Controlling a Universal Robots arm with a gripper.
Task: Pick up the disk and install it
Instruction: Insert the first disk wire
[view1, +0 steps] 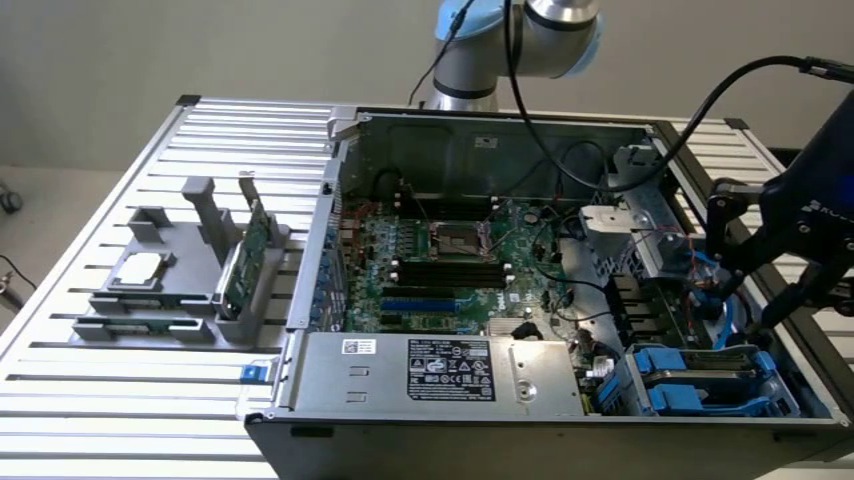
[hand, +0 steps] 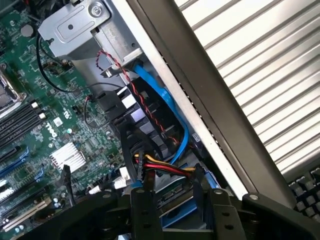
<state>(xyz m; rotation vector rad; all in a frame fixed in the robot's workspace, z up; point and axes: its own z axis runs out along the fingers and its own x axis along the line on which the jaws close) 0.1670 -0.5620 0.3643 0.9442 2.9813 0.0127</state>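
Note:
The disk (view1: 701, 372) lies flat in the drive bay at the front corner of the open computer case (view1: 534, 400), on the exterior view's right. Its grey top is edged by the blue carrier frame. My gripper (view1: 763, 318) hangs just above and beyond it, over the case's side wall, and is apart from the disk. In the wrist view the two black fingers (hand: 145, 215) stand apart, with part of the blue frame (hand: 175, 212) showing below between them. The gripper (hand: 182, 220) is open and holds nothing.
Red, yellow and black wires (hand: 160, 167) and a blue cable (hand: 160, 95) run right by the bay. The motherboard (view1: 441, 260) fills the case floor. A grey fixture (view1: 174, 275) on the slatted table holds a small silver chip (view1: 140, 268) and a green card (view1: 244, 255).

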